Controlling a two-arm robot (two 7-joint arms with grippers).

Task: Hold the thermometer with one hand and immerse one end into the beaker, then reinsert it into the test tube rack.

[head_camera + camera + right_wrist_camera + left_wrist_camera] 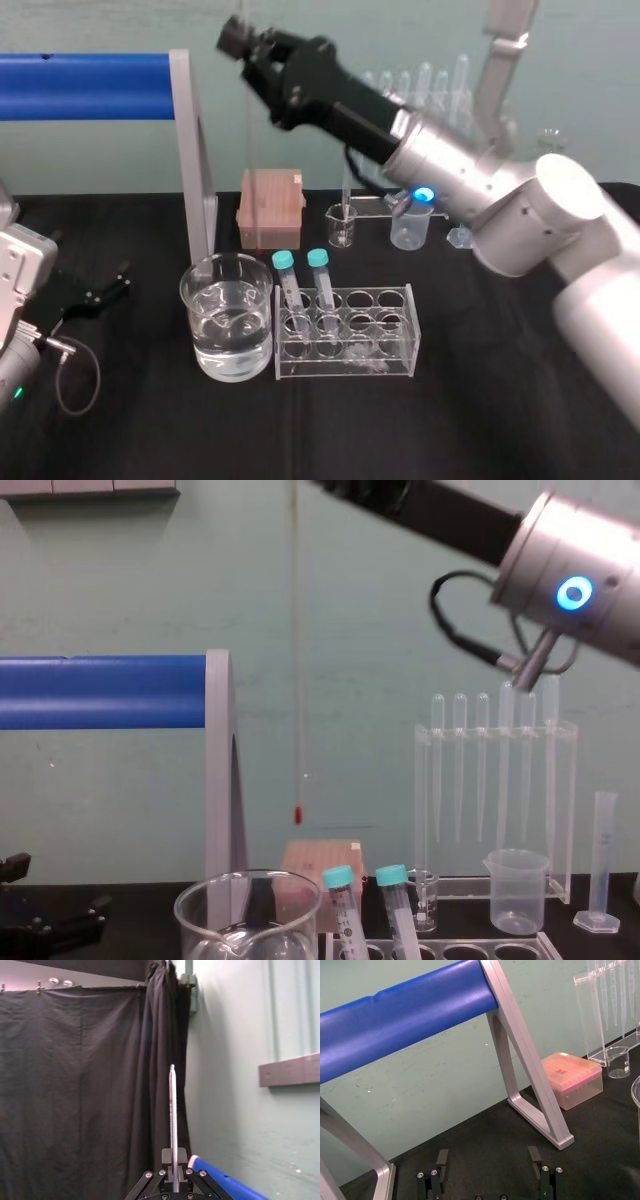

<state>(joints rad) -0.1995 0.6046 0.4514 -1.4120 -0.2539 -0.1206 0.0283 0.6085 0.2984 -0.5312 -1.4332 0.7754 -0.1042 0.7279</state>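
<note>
Right gripper pinches the thermometer up high; beaker dip below and test tube rack not done. Left gripper sits open.

Chest view: thermometer top exits frame at 12 o'clock; beaker and rack are cut off at 6 o'clock. Graduations are too small for me to read. My right gripper hides the gripped section.

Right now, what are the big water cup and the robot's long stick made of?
The beaker looks like clear shiny glass: water shows through and its rim glints. The thermometer in the right gripper seems thin clear glass too, red-tipped, though plastic is possible. The left gripper rests open at the far left.
</note>
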